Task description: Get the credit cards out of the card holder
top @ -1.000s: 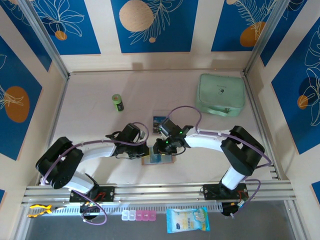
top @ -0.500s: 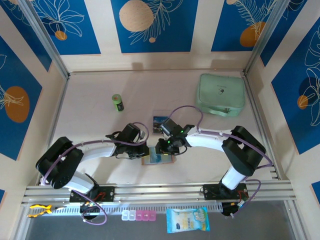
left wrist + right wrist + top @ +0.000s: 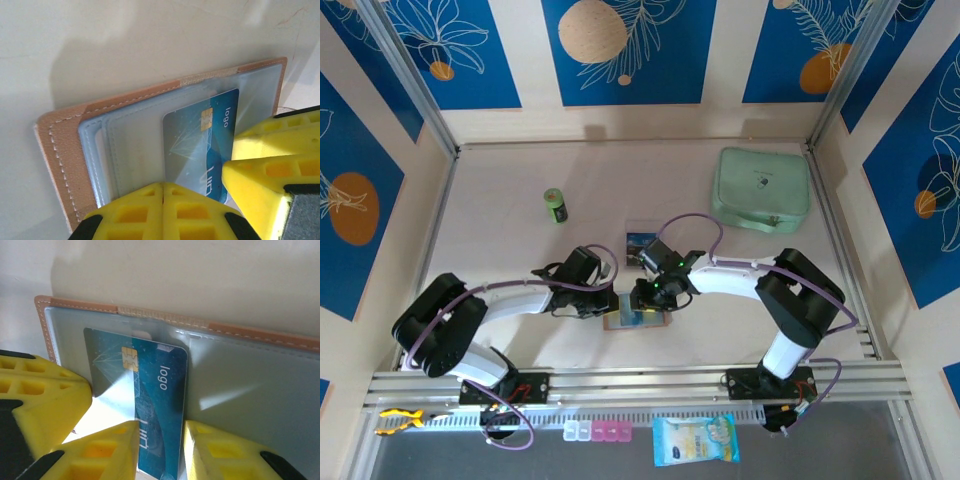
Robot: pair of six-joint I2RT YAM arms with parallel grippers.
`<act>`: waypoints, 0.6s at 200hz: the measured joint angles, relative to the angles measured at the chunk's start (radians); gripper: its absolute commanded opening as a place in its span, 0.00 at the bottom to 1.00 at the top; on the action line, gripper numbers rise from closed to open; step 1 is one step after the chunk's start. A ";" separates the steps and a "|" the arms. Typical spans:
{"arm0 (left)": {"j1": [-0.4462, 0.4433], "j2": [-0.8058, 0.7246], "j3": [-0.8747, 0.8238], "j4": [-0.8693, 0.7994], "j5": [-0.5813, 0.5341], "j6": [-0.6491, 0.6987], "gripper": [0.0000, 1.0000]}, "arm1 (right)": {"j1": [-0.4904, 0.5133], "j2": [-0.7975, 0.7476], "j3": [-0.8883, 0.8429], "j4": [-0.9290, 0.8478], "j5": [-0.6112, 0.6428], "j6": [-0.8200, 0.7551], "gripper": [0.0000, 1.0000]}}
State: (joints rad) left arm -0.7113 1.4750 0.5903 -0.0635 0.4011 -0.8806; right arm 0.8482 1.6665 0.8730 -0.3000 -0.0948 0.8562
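The tan card holder (image 3: 656, 322) lies open on the table between my two arms. One of the credit cards (image 3: 155, 385), blue with a gold chip, sits partly inside a clear pocket (image 3: 135, 145). My left gripper (image 3: 163, 185) is shut, its tips pressing on the clear pockets next to the card (image 3: 200, 145). My right gripper (image 3: 160, 424) stands partly open over the card's near end. One finger lies over the card's middle and the other at its right edge, and nothing is pinched. From above, the left gripper (image 3: 612, 302) and right gripper (image 3: 642, 296) meet over the holder.
Another card (image 3: 640, 245) lies flat on the table just behind the holder. A small green bottle (image 3: 555, 205) stands at the back left, a mint-green case (image 3: 762, 190) at the back right. Walls close in the table.
The right wrist has shifted very slightly over the holder. The left arm and the holder have stayed where they were.
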 measured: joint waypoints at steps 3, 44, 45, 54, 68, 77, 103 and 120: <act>0.000 0.000 0.000 0.000 0.000 0.000 0.04 | 0.000 0.000 0.000 0.001 -0.002 0.001 0.28; 0.000 0.000 0.000 0.000 0.000 0.000 0.04 | -0.005 0.000 -0.020 0.044 -0.033 0.016 0.24; 0.000 0.000 0.000 0.000 0.000 0.000 0.04 | -0.005 0.000 -0.021 0.046 -0.034 0.017 0.24; 0.000 0.000 0.000 0.000 0.000 0.000 0.04 | -0.008 -0.001 -0.027 0.057 -0.042 0.021 0.23; 0.000 0.000 0.000 0.000 0.000 0.000 0.04 | -0.014 -0.004 -0.040 0.076 -0.053 0.034 0.22; 0.000 0.000 0.000 0.000 0.000 0.000 0.04 | -0.018 -0.007 -0.047 0.085 -0.061 0.039 0.21; 0.000 0.000 0.000 0.000 0.000 0.000 0.04 | -0.021 -0.020 -0.058 0.100 -0.067 0.048 0.17; 0.000 0.000 0.000 0.000 0.000 0.000 0.04 | -0.024 -0.030 -0.060 0.100 -0.067 0.051 0.16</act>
State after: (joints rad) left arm -0.7113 1.4750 0.5903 -0.0631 0.4007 -0.8810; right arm 0.8242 1.6363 0.8135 -0.2001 -0.1619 0.9070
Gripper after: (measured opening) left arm 0.054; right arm 0.169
